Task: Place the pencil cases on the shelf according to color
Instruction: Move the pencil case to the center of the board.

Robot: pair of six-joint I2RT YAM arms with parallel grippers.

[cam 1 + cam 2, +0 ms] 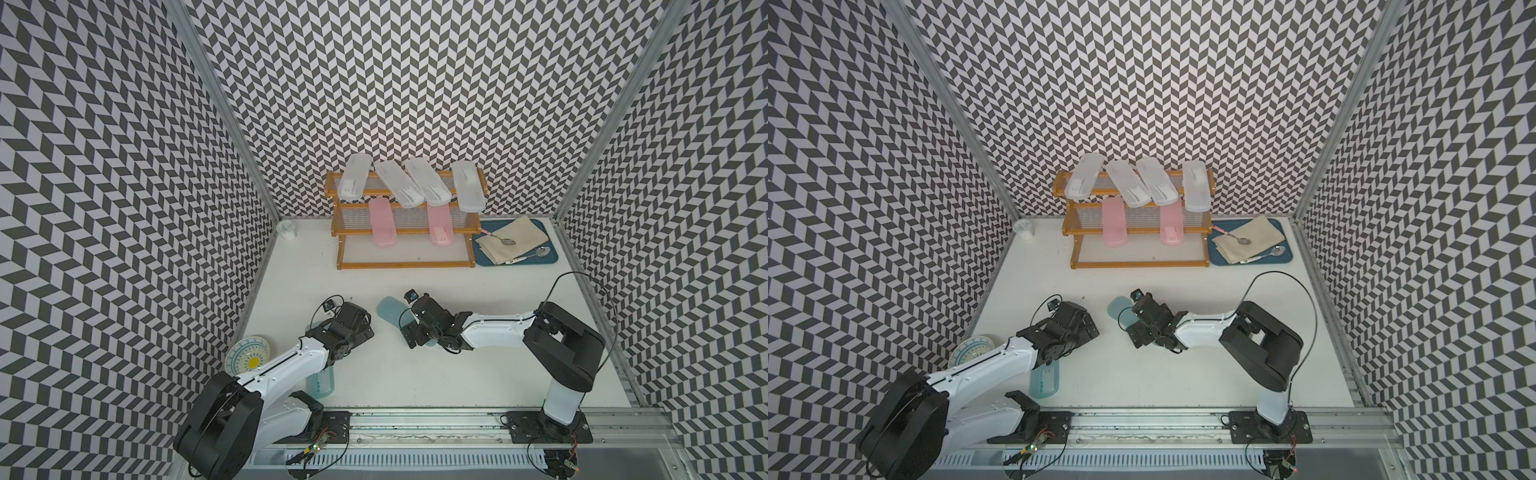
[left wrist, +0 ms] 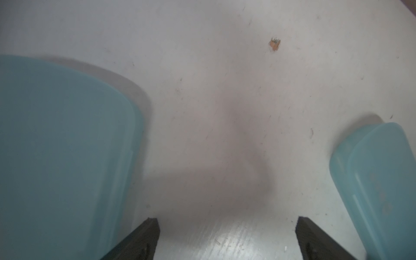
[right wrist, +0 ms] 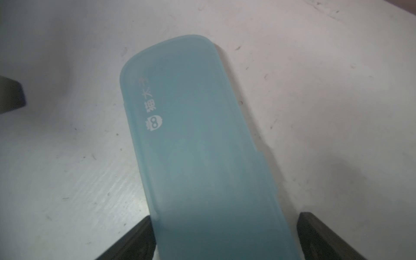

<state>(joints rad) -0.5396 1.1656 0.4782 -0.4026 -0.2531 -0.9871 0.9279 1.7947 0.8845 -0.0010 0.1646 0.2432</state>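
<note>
Slippage is the chief risk judged here. The near teal case (image 1: 321,382) lies on the table (image 1: 415,374) partly under the left arm (image 1: 286,361) and could be knocked if that arm is swung. Just beyond, the left gripper (image 2: 227,225) is spread wide over bare table between both teal cases, touching neither. Further on, the right gripper (image 3: 227,222) is fully spread, its jaws straddling the far teal case (image 3: 198,135) but not closed on it. An off-centre closure could skew it. On the far shelf (image 1: 405,264), white cases (image 1: 432,187) are set on top and pink cases (image 1: 381,224) in the middle; the lowest tier is unfilled.
</note>
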